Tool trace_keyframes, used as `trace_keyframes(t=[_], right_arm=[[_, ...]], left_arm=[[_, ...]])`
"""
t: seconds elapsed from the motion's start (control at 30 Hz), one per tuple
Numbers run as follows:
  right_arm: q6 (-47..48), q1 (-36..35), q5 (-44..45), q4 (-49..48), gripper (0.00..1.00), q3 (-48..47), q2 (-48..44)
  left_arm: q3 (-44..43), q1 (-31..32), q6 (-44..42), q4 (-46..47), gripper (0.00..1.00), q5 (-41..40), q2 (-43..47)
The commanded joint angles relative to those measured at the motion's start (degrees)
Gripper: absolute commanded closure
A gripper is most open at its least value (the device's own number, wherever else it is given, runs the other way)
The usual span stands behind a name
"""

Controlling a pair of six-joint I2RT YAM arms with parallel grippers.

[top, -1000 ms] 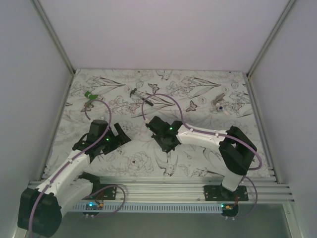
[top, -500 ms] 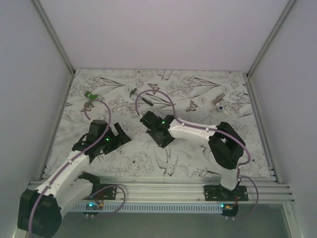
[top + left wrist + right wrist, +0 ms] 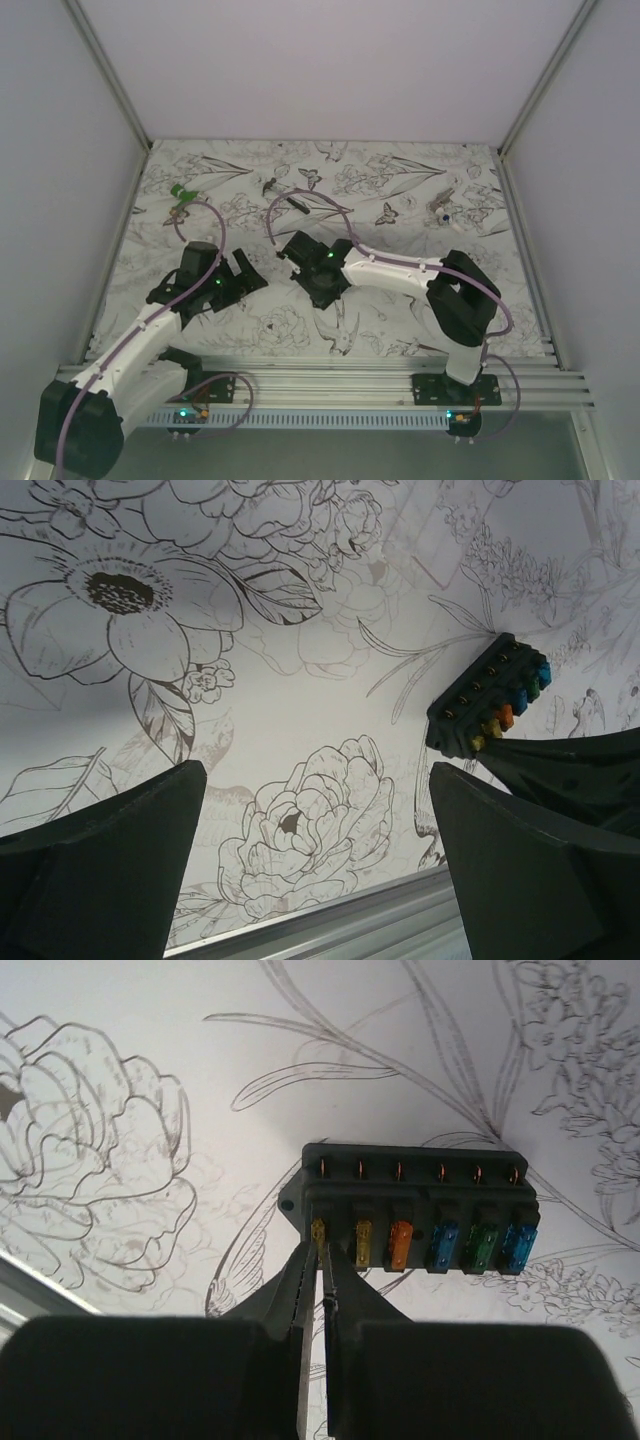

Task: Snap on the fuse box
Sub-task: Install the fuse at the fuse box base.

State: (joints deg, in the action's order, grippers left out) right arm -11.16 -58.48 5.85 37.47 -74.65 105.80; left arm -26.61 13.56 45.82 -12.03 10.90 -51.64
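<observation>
The fuse box (image 3: 415, 1210) is a small black box with a row of yellow, orange, blue and green fuses, lying on the flower-printed table. My right gripper (image 3: 320, 1248) is shut, its thin fingertips at the leftmost yellow fuse. In the top view the right gripper (image 3: 303, 256) is at the table's middle and covers the box. My left gripper (image 3: 318, 780) is open and empty, and the fuse box (image 3: 490, 705) shows just beyond its right finger. In the top view the left gripper (image 3: 243, 272) is close to the left of the right one.
A small green piece (image 3: 182, 192) lies at the back left. A thin dark hammer-like tool (image 3: 270, 186) lies at the back centre, and a small grey part (image 3: 442, 207) at the back right. The aluminium rail (image 3: 330, 920) runs along the near edge. White walls close in both sides.
My right gripper has moved left and slightly back, toward the left gripper. The left arm has hardly moved.
</observation>
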Motion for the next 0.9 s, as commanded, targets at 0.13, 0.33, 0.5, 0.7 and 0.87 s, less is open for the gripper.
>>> trace_keyframes(t=[0.13, 0.33, 0.5, 0.7, 0.87], right_arm=[[-0.8, -0.8, -4.8, -0.5, 0.73, 1.5, -4.2], [-6.7, 1.3, -4.1, -5.0, 0.55, 7.5, -11.3], [-15.6, 6.6, -7.2, -12.8, 0.50, 17.3, -19.0], [-24.2, 12.4, -13.2, -27.2, 0.46, 27.4, -23.2], [-26.5, 15.5, -15.4, -33.5, 0.44, 29.4, -21.1]], left_arm=[[-2.8, 4.1, -0.5, -0.4, 0.06, 2.2, -2.1], [-6.6, 9.2, -1.6, -0.2, 0.18, 1.1, -7.2], [-9.6, 14.0, -2.7, 2.6, 0.25, 1.8, -13.7], [-12.2, 16.7, -2.3, 7.5, 0.32, 5.4, -20.5], [-13.3, 17.6, -2.2, 8.5, 0.36, 5.7, -25.2]])
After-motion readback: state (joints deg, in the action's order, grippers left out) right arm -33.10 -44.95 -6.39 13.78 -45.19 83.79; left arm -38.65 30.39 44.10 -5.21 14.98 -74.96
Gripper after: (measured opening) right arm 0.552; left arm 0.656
